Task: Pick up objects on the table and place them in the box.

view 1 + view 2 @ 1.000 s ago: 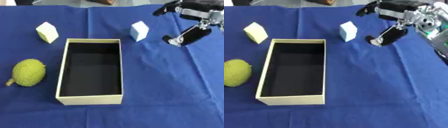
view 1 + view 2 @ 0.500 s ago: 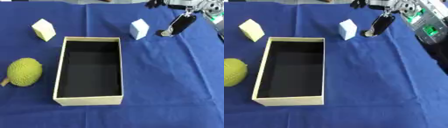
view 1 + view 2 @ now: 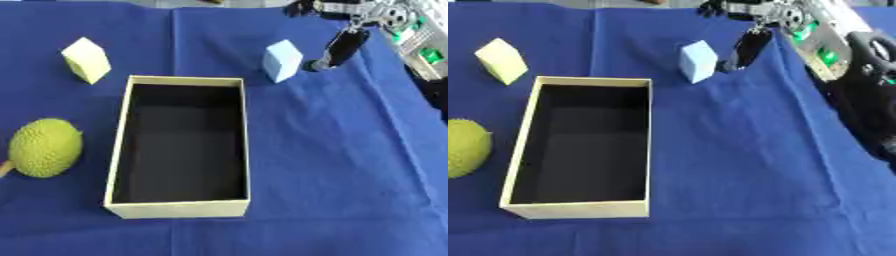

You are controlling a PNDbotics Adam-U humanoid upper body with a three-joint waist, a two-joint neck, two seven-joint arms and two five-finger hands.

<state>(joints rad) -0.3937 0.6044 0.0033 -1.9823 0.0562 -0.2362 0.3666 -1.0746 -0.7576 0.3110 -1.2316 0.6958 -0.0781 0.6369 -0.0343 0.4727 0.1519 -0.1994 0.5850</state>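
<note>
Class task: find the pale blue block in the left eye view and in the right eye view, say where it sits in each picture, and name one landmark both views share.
Left eye view: the pale blue block sits upper centre-right, just beyond the box's far right corner.
Right eye view: the same block sits upper centre, again past that corner.
Shared landmark: the open cream box, with the robot's right hand just right of the block.

Blue cloth (image 3: 332,165); cream box (image 3: 179,209), black inside; pale-blue block (image 3: 282,60); yellow-green bumpy fruit (image 3: 44,147).
</note>
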